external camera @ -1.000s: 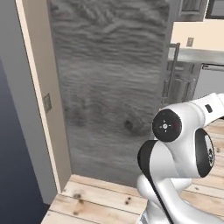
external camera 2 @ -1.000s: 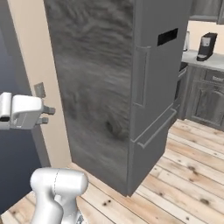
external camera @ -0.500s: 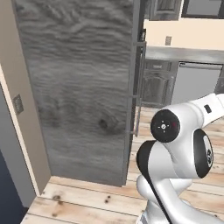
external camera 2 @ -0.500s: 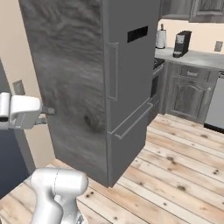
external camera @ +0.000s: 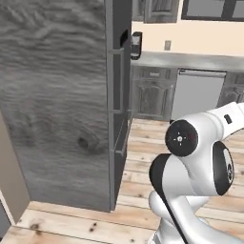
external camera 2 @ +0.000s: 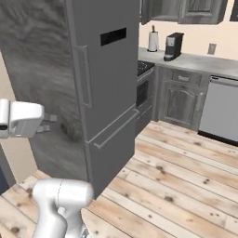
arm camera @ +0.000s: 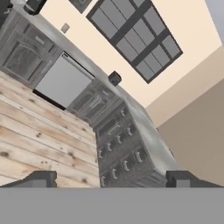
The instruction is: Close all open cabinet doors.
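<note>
jaws: my gripper stands wide apart, nothing between the tips, touching nothing.
ahead of jaws: wood floor, then a corner run of base cabinets, well apart from me.
cabinet doors: i can't tell which is open; an upper cabinet door beyond the fridge looks ajar.
risk: swinging near the fridge, my arm could clip its side; heading for the wrong door wastes the move.
</note>
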Available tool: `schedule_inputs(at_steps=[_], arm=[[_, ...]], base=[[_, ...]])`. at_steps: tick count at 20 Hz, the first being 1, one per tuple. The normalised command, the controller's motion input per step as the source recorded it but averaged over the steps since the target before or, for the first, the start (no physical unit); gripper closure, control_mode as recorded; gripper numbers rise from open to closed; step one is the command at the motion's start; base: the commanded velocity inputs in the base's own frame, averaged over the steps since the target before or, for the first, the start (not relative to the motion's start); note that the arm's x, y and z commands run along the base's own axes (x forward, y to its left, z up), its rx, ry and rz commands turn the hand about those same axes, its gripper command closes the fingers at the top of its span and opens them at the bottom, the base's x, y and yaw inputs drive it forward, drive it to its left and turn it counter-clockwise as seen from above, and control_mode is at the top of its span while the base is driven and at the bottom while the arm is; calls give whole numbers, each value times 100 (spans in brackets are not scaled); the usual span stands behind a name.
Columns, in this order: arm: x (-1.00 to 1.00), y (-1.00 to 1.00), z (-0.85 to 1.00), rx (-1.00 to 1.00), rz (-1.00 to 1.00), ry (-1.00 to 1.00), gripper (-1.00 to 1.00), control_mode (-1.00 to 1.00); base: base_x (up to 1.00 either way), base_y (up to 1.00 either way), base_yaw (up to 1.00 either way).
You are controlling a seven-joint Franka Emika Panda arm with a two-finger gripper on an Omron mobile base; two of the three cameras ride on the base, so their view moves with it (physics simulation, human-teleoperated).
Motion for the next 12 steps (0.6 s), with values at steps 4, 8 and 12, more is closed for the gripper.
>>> schedule_inputs(at_steps=[4,8,12], arm=[[0,0,0,0,0,0,-100,100],[0,0,0,0,0,0,-100,100],[0,0,0,0,0,0,-100,100]], base=[[61,-73,-1],[72,-69,0],[84,-64,0]])
